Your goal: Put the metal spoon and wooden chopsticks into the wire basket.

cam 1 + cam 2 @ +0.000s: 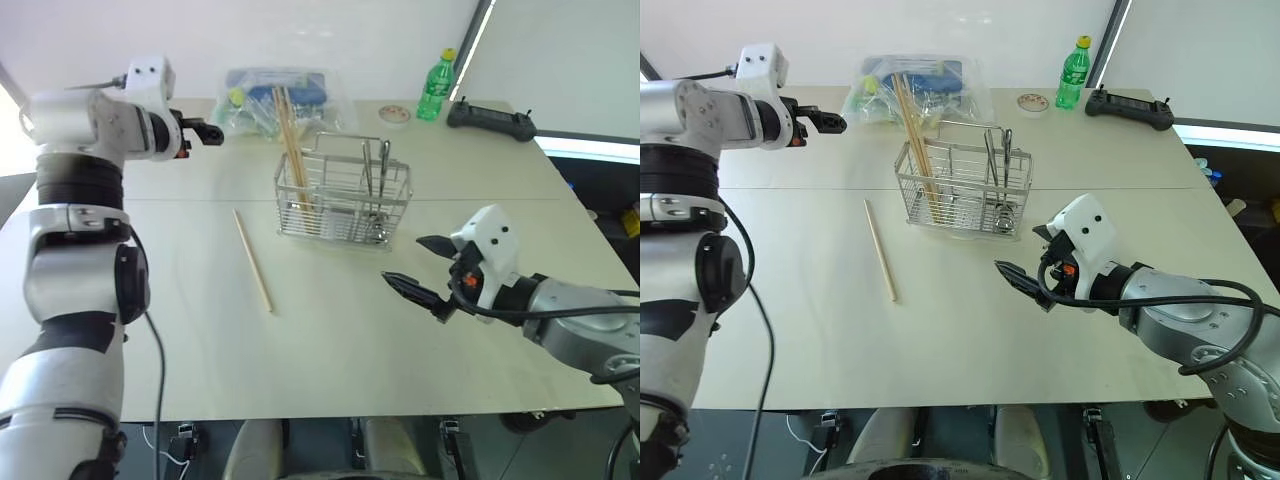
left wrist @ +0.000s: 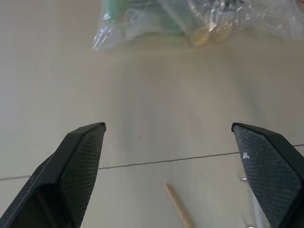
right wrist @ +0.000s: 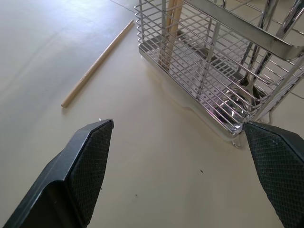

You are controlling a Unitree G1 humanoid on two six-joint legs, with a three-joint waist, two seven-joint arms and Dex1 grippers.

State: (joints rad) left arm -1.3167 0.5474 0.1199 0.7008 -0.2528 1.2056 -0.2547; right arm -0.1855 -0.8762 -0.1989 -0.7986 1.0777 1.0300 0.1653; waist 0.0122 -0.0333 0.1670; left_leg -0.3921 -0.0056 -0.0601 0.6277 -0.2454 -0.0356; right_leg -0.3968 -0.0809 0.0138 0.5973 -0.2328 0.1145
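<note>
The wire basket (image 1: pixel 343 195) stands mid-table. Wooden chopsticks (image 1: pixel 290 140) lean in its left compartment, and one more chopstick (image 1: pixel 252 260) lies flat on the table to its left. The metal spoon (image 1: pixel 384 162) stands handle-up in the right compartment beside another slim metal utensil. My left gripper (image 1: pixel 207 130) hovers open and empty above the far left of the table, well left of the basket. In the left wrist view the lying chopstick's tip (image 2: pixel 178 206) sits below the fingers. My right gripper (image 1: pixel 403 260) is open and empty, just in front of and right of the basket (image 3: pixel 204 61).
A clear plastic bag (image 1: pixel 275 95) of items lies behind the basket. A green bottle (image 1: pixel 436 85), a small round lid (image 1: pixel 395 115) and a black controller (image 1: pixel 490 118) sit at the far right. The table's near edge (image 1: pixel 330 412) runs below my arms.
</note>
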